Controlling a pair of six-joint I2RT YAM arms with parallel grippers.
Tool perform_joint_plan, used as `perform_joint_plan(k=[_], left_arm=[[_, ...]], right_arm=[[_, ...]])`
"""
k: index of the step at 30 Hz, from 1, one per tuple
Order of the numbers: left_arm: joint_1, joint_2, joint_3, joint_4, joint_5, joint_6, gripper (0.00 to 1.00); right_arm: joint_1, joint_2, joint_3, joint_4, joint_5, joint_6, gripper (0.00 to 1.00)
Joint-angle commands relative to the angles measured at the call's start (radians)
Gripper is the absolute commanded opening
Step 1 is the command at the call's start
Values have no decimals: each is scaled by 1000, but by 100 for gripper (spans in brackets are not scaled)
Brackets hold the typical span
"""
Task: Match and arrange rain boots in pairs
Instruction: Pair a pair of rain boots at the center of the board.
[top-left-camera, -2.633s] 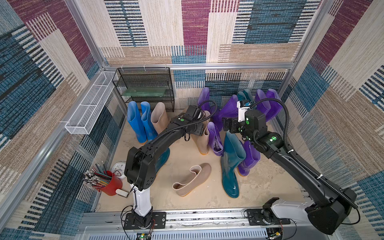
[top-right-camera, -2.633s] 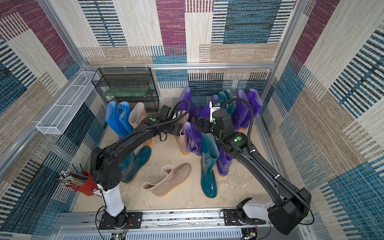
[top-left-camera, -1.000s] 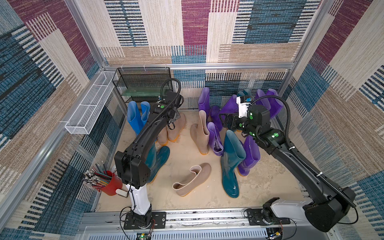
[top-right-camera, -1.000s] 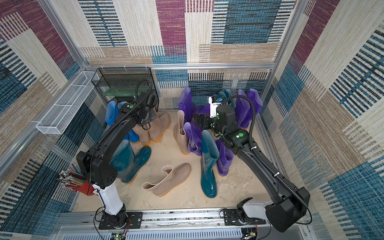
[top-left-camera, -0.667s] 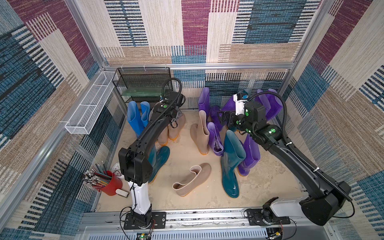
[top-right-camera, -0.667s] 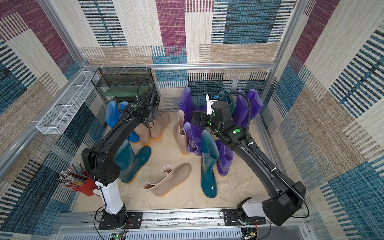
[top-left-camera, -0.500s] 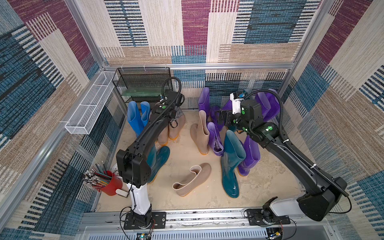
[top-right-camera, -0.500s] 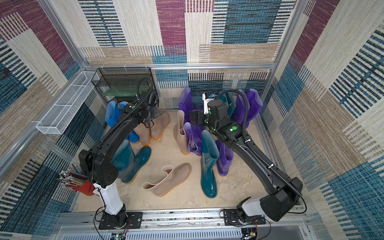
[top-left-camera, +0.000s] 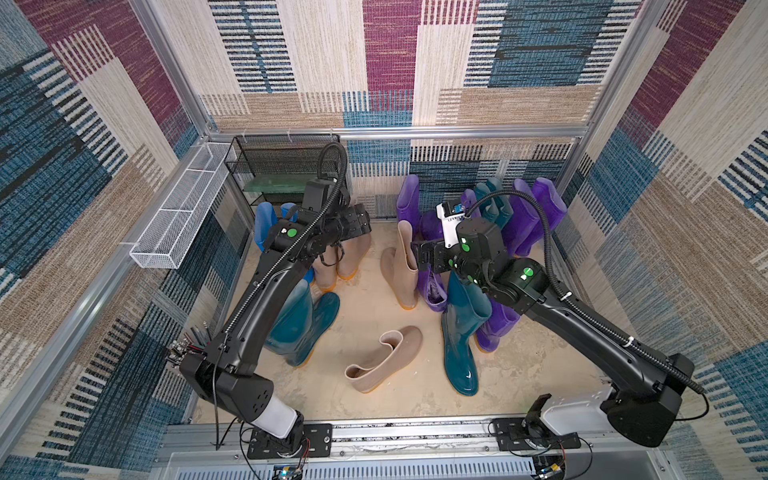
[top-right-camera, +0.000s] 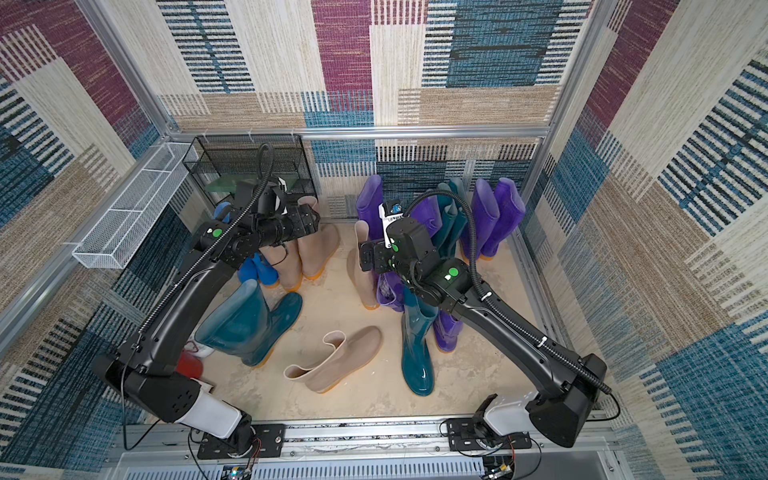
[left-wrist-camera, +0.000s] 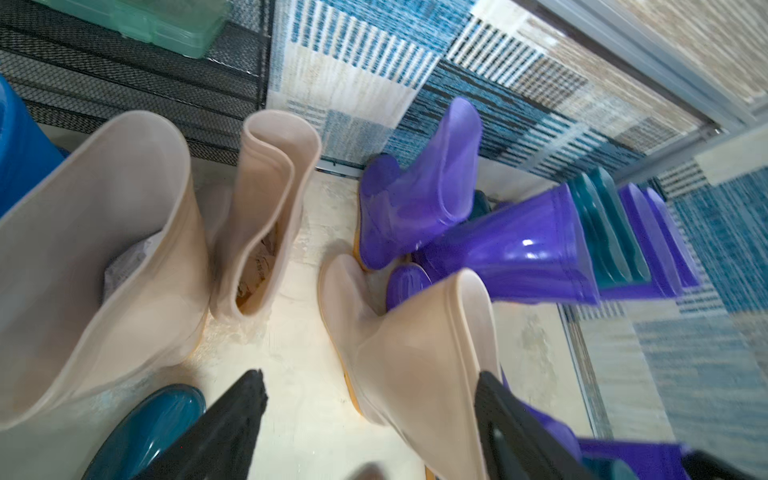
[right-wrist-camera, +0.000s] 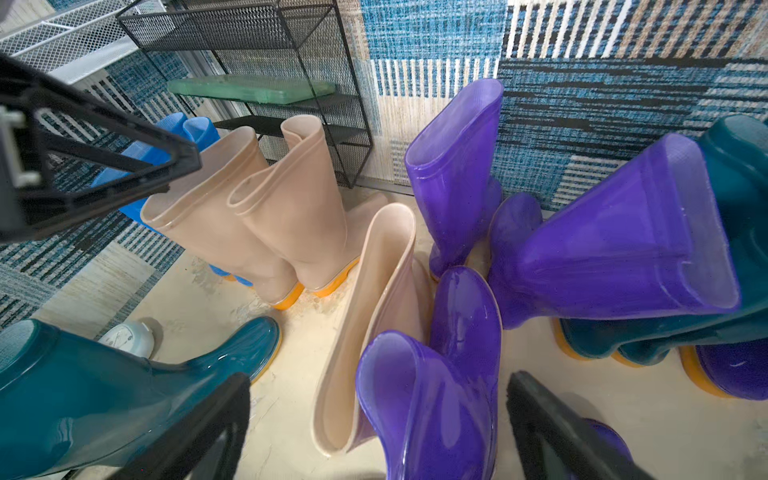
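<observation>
Two beige rain boots (right-wrist-camera: 266, 216) stand upright side by side at the black mesh rack (top-left-camera: 282, 166). I've got my left gripper (top-left-camera: 363, 222) just above them, jaws spread, gripping nothing. My right gripper (top-left-camera: 415, 257), jaws wide apart too, hovers over a lone beige boot (top-left-camera: 405, 266) and a short purple boot (top-left-camera: 434, 291).

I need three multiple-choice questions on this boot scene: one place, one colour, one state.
1. The blue boots stand: A. by the black shelf; B. in the white basket; C. at the right wall.
2. The boot lying on its side is: A. purple; B. teal; C. beige.
3. The left gripper has its jaws: A. open, empty; B. shut on a beige boot; C. shut on a blue boot.

1 A: they stand right next to it.
2 C: it is pale beige in both top views.
3 A: the wrist view shows the jaws apart, gripping nothing.
</observation>
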Motion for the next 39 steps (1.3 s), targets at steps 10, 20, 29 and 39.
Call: perform_joint_plan(k=[10, 20, 29, 39], left_arm=[[-207, -256, -218, -375, 164, 353, 84], [-365, -333, -321, -401, 269, 373, 90], [-417, -309, -406, -359, 172, 342, 84], [-425, -357, -495, -256, 61, 280, 29]], right_arm=[[20, 52, 28, 18, -15, 66, 82], [70, 37, -34, -17, -125, 189, 53], [83, 21, -154, -15, -79, 255, 77], [43, 127, -82, 16, -54, 204, 75]])
